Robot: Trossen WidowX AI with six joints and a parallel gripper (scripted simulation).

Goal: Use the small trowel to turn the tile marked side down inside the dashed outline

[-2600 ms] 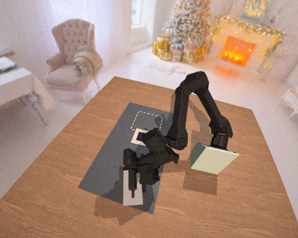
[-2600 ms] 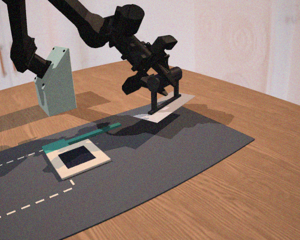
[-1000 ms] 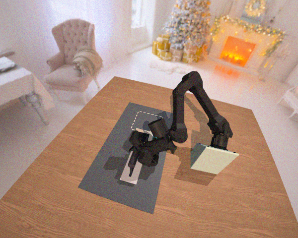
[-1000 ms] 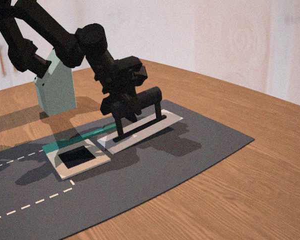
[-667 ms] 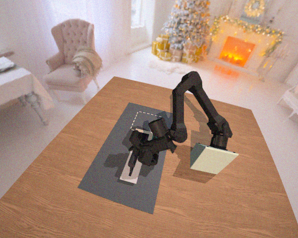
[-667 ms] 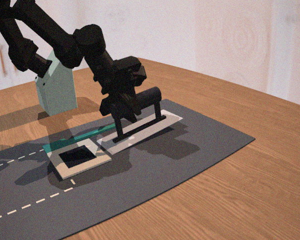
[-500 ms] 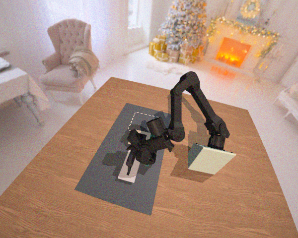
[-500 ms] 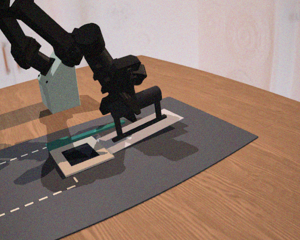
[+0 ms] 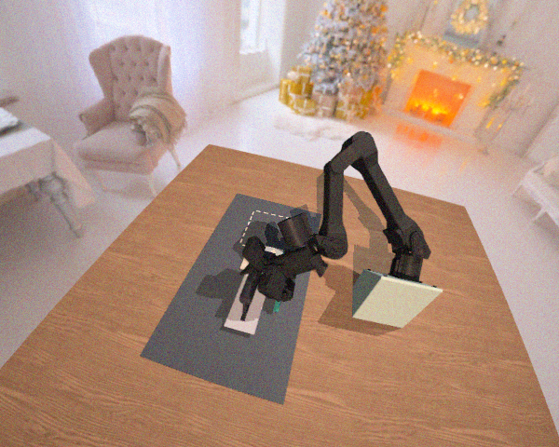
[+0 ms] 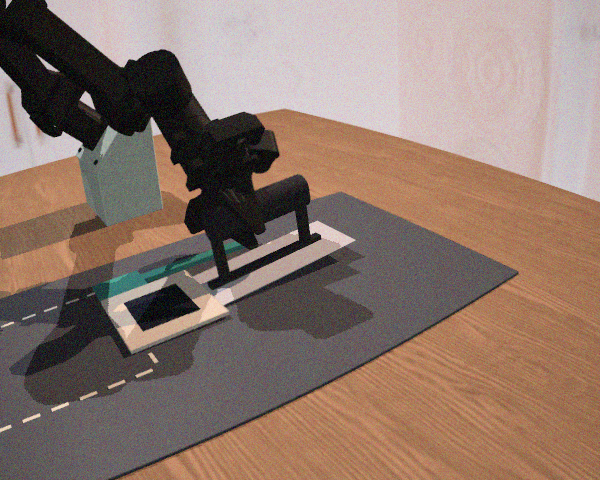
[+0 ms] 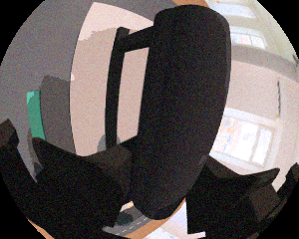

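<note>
My gripper point(image 9: 259, 275) point(image 10: 241, 212) point(image 11: 164, 141) is shut on the trowel's thick black handle point(image 10: 285, 192) point(image 11: 189, 100). The pale flat trowel blade point(image 9: 241, 325) point(image 10: 279, 269) point(image 11: 90, 75) is low over the mat, its front end at the tile's edge. Whether it is under the tile I cannot tell. The cream tile point(image 10: 155, 338) shows its dark square point(image 10: 160, 305) facing up. It lies across the near end of the dashed outline point(image 10: 59, 407), partly outside it. In the top view the arm hides most of the tile.
A teal strip point(image 9: 277, 306) point(image 10: 119, 284) point(image 11: 35, 115) runs along the tile's far side on the grey mat point(image 9: 193, 336) point(image 10: 419, 268). The arm's pale green base block point(image 9: 400, 300) point(image 10: 129, 180) stands on the wooden table point(image 9: 390, 385) beside the mat.
</note>
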